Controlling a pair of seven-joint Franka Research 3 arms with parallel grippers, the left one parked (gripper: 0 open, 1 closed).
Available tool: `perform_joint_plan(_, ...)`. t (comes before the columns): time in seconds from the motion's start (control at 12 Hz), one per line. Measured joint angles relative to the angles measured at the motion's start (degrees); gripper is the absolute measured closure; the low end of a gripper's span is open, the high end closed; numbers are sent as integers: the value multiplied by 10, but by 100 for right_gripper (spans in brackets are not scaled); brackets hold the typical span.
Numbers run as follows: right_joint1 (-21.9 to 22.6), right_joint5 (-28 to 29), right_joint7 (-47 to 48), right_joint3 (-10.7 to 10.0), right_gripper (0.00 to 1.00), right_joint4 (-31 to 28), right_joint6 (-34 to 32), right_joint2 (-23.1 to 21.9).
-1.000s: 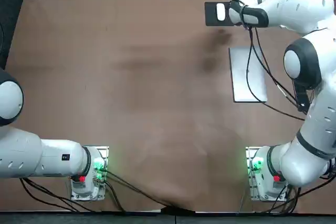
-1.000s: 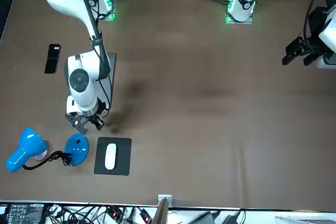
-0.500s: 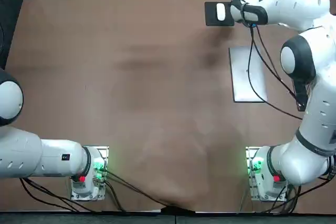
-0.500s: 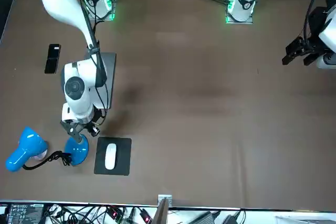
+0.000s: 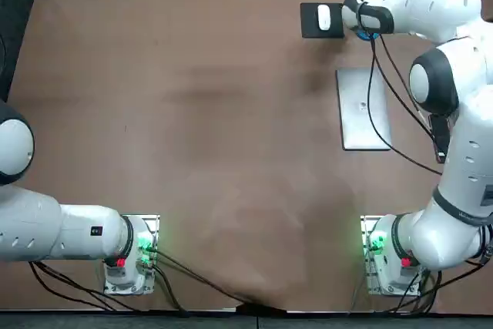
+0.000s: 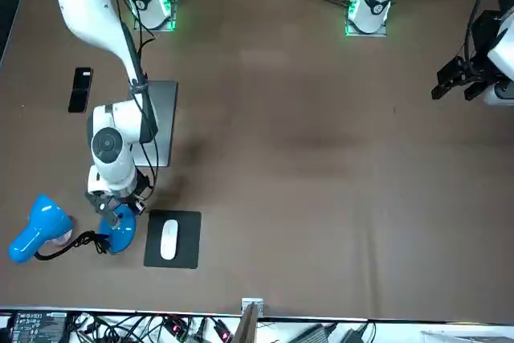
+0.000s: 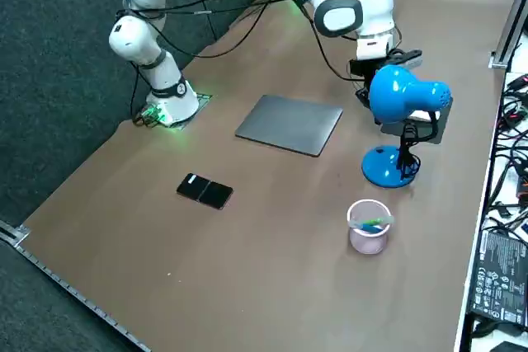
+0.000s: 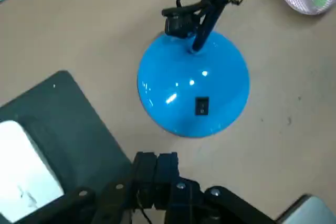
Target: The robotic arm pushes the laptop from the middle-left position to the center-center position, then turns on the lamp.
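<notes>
The lamp [image 8: 194, 85] stands near the far edge of the table [image 5: 192, 113], in its right part. Its round blue base carries a small black switch [image 8: 202, 106] on the top. The right gripper [image 8: 156, 157] hangs low at the rim of this base, on the side where the switch is. Its two fingers are pressed together and hold nothing. Whether they touch the base cannot be told.

The closed grey laptop [image 5: 363, 109] lies flat in the right half of the table, between the lamp and the base of the right arm, and apart from both.

Just beside the lamp base lies a black mouse pad [image 6: 186, 251] with a white mouse [image 6: 169, 239] on it. A pink mesh cup [image 7: 369, 227] stands near the base on its other side. A black phone [image 7: 205, 190] lies further out, toward the right edge of the table.
</notes>
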Motion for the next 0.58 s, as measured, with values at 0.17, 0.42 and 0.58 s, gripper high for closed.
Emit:
perform_joint_plan(0.17,-8,0,0,0,98,12,3,8)
perform_joint_plan(0.42,-20,0,-5,0,98,26,4,18)
perform_joint_plan(0.58,-28,0,-10,0,98,31,4,26)
